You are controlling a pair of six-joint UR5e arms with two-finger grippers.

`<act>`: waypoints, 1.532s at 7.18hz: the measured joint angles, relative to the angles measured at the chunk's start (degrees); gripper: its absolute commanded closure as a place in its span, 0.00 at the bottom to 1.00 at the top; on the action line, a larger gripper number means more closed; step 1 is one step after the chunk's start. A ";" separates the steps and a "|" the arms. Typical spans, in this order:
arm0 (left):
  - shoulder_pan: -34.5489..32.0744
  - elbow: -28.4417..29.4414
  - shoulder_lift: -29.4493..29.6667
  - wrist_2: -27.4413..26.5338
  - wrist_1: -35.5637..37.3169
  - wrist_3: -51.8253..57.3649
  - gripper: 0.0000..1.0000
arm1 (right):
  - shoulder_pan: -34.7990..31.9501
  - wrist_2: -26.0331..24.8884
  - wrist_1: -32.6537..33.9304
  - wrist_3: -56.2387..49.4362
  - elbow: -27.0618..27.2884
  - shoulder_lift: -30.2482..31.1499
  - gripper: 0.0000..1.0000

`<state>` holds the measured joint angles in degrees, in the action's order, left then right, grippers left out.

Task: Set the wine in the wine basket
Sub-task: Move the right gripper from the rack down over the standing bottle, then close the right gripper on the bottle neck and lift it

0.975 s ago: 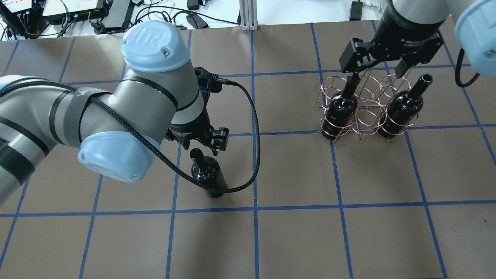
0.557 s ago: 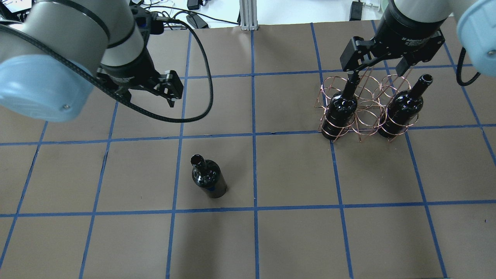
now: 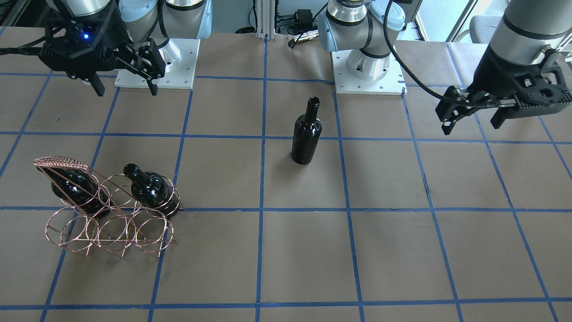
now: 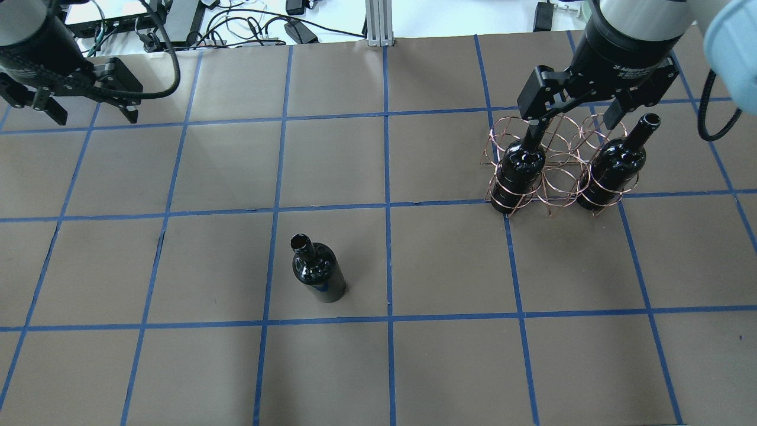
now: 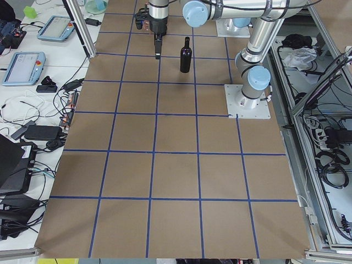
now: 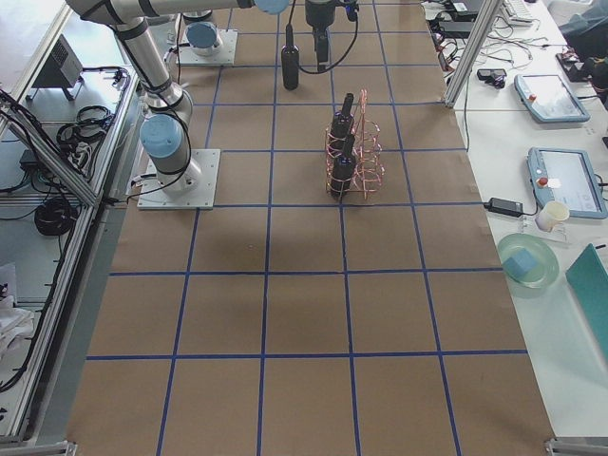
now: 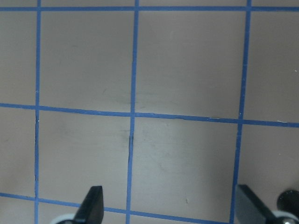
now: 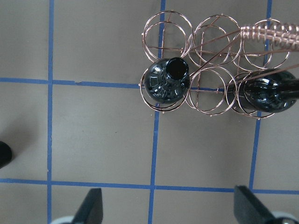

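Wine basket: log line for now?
wine basket: holds two bottles | wine: upright, unheld | left pincer: open | right pincer: open

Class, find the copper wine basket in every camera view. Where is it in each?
Front-facing: wine basket lower left.
Overhead: basket upper right.
Exterior left: cannot tell.
Exterior right: basket upper centre.
Left wrist: absent.
Right wrist: basket along top.
Landmark: lone upright bottle, all exterior views.

The wine [image 3: 306, 138] is glossy near-black glass with bright reflections on its shoulder. The wine basket [image 3: 111, 226] is thin, shiny copper-coloured wire, its handle [image 3: 60, 162] wound in a tight coil. The table [image 4: 449, 367] wears matt brown paper crossed by smooth blue tape [image 4: 388, 266].
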<state>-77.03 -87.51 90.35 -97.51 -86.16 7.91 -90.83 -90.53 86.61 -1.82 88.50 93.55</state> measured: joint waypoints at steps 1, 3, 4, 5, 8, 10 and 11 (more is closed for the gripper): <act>1.47 -0.07 0.08 -0.17 -0.01 0.15 0.00 | -0.94 0.83 -0.36 3.79 -0.05 -0.02 0.00; 2.75 -0.77 0.07 0.04 -0.35 0.26 0.00 | -8.84 3.28 0.10 18.61 -0.51 -0.83 0.00; 2.90 -0.99 -0.04 -0.03 -0.47 0.42 0.00 | -14.96 3.39 1.29 25.72 -0.75 -1.90 0.00; 2.98 -1.11 -0.06 -0.07 -0.54 0.49 0.00 | -21.55 3.37 4.26 32.35 -1.20 -4.15 0.00; 3.03 -1.41 -0.24 -0.13 -0.64 0.53 0.00 | -35.18 1.90 10.47 45.76 -5.48 -13.71 0.00; 3.03 -1.53 -0.29 -0.06 -0.65 0.53 0.00 | -37.24 2.13 11.84 47.70 -5.23 -15.70 0.00; 3.03 -1.57 -0.31 -0.05 -0.69 0.53 0.00 | -37.68 2.16 12.72 47.77 -3.91 -16.24 0.00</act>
<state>-74.00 -89.08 90.03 -97.56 -86.85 8.44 -128.51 -88.37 99.33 45.95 84.59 77.31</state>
